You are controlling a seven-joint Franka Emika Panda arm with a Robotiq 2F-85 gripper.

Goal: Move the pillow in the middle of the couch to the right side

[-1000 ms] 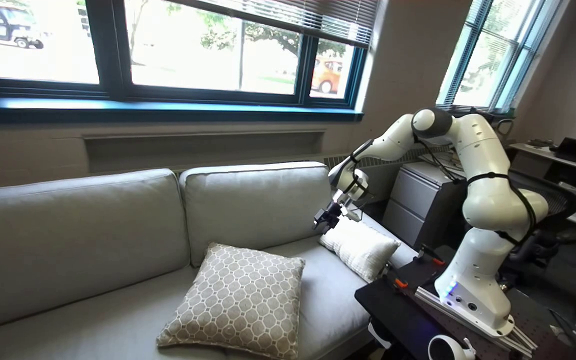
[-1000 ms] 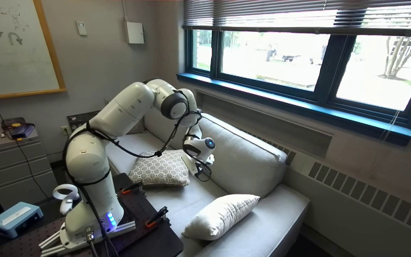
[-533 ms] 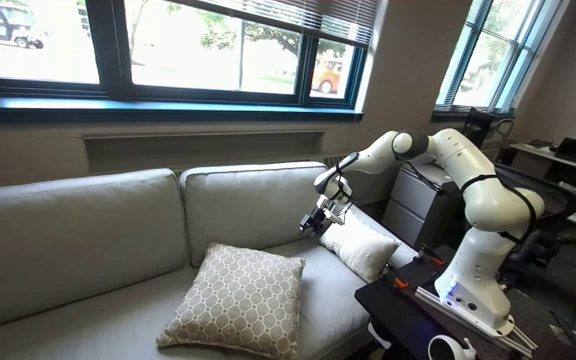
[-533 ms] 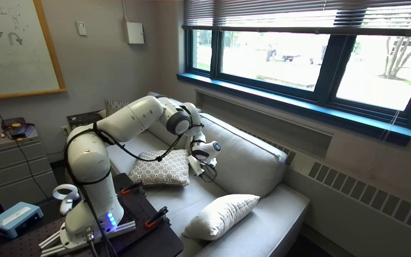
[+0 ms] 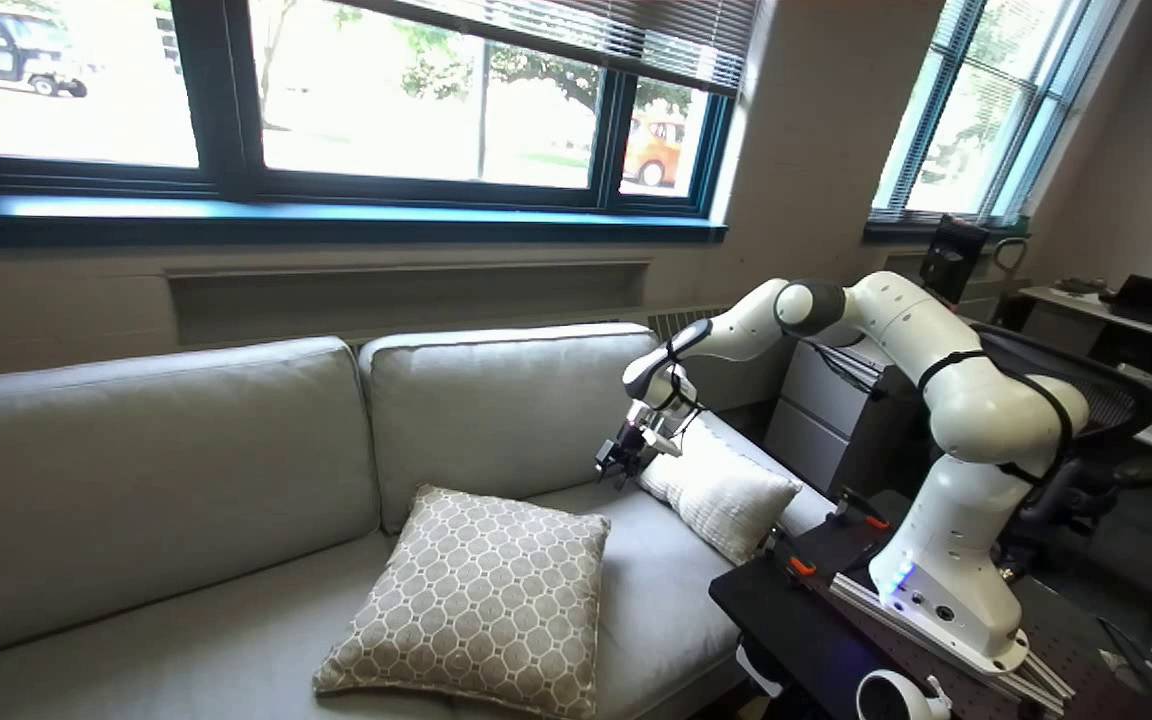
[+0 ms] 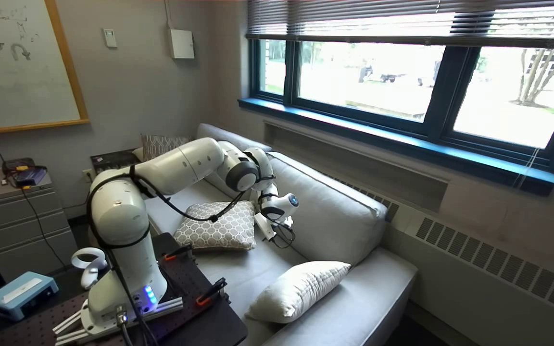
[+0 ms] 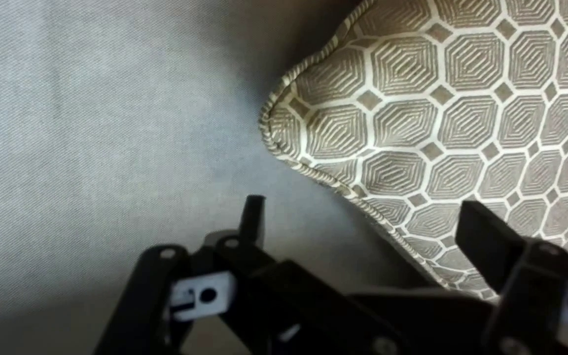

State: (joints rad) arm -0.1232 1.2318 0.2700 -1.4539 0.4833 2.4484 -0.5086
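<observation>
The pillow, beige with a white lattice, lies flat on the seat of the couch. An exterior view also shows the pillow and the couch, with the arm covering part of both. My gripper is above the seat near the backrest, beyond the pillow's far right corner. In the wrist view my gripper is open and empty. One finger is over the bare seat and the other over the pillow. The pillow's piped edge runs between them. Contact cannot be told.
A smaller white pillow leans at the couch's armrest, close to my gripper. Another patterned pillow is at the couch's far end. My base stands on a black table with clamps at its edge. A window sill runs behind.
My arm has come down and my gripper has moved lower over the seat, towards the patterned pillow, more slowly in the last half second. The pillows have not moved.
</observation>
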